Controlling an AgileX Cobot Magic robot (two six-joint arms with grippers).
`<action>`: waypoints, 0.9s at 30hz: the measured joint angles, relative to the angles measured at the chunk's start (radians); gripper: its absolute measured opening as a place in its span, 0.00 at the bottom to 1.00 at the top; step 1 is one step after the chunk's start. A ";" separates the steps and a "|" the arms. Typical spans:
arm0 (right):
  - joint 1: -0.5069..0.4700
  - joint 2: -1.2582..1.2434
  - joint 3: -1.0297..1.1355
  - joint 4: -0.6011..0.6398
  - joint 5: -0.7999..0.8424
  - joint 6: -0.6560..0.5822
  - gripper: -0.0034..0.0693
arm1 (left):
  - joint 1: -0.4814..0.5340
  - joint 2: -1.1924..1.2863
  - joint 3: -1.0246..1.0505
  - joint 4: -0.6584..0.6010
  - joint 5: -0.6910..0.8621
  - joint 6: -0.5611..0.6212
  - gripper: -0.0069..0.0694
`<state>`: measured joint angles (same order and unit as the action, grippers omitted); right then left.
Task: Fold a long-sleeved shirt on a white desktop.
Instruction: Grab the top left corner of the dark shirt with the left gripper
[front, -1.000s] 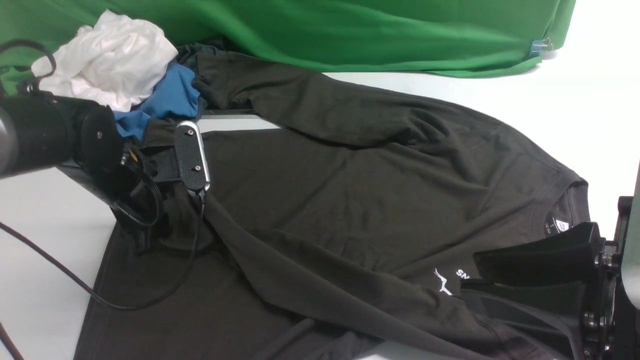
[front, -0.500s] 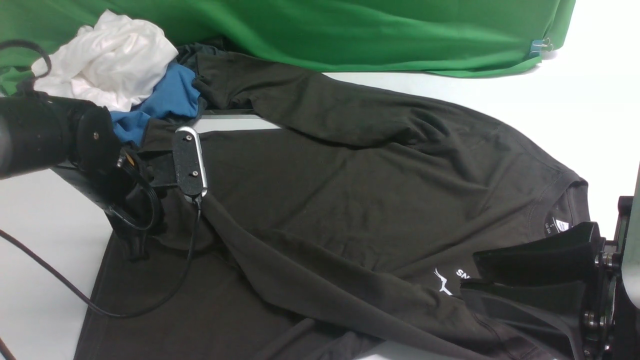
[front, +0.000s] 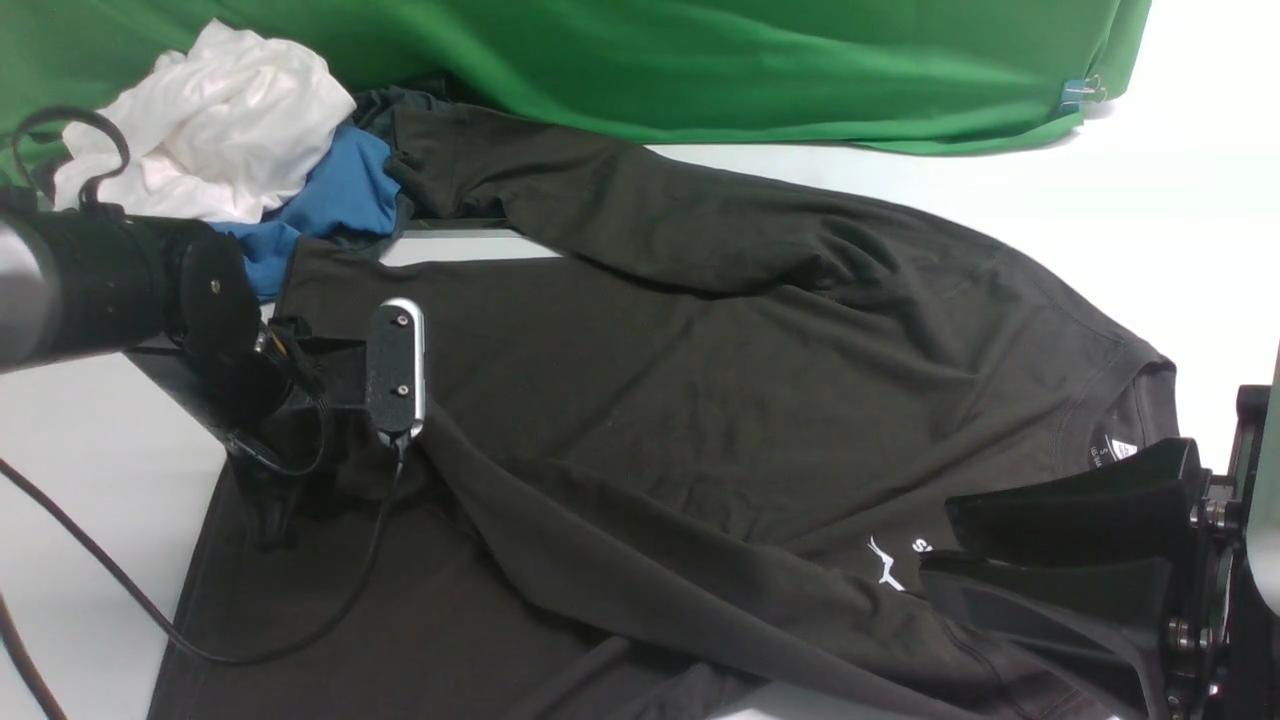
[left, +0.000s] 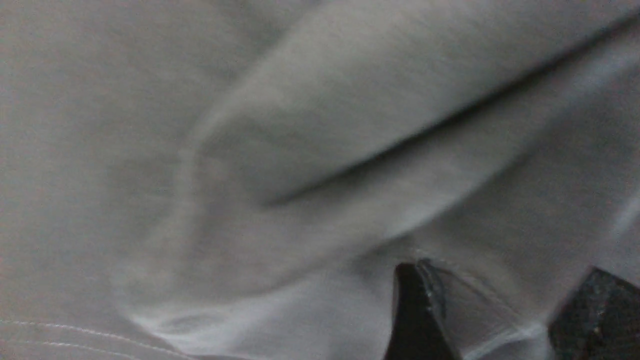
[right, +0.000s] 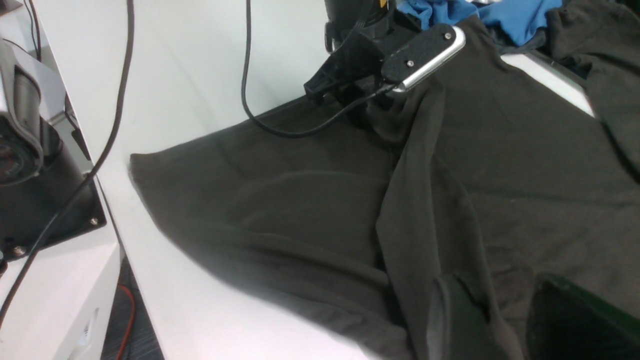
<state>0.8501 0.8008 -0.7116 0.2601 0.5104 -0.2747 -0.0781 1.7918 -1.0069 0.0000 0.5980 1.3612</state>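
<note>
Sprawling over the white desktop (front: 1150, 200) lies the long-sleeved shirt (front: 700, 380) (one sleeve across).

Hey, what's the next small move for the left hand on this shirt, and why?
Probably close the left hand on the long-sleeved shirt. Its sleeve already lies across the body, and the wrist view shows the fingers standing apart over the cloth.
</note>
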 joint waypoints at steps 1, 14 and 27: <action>0.000 0.000 0.000 0.000 0.000 -0.002 0.37 | 0.000 0.001 0.000 0.000 -0.011 0.000 0.53; 0.000 0.000 0.000 0.000 0.000 -0.002 0.37 | 0.000 -0.010 0.001 0.000 0.052 -0.007 0.15; 0.000 0.000 0.000 0.000 -0.001 -0.014 0.37 | 0.000 -0.228 0.001 0.036 0.270 -0.010 0.15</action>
<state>0.8501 0.8008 -0.7116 0.2601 0.5092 -0.2888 -0.0781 1.5641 -1.0058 0.0362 0.8685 1.3511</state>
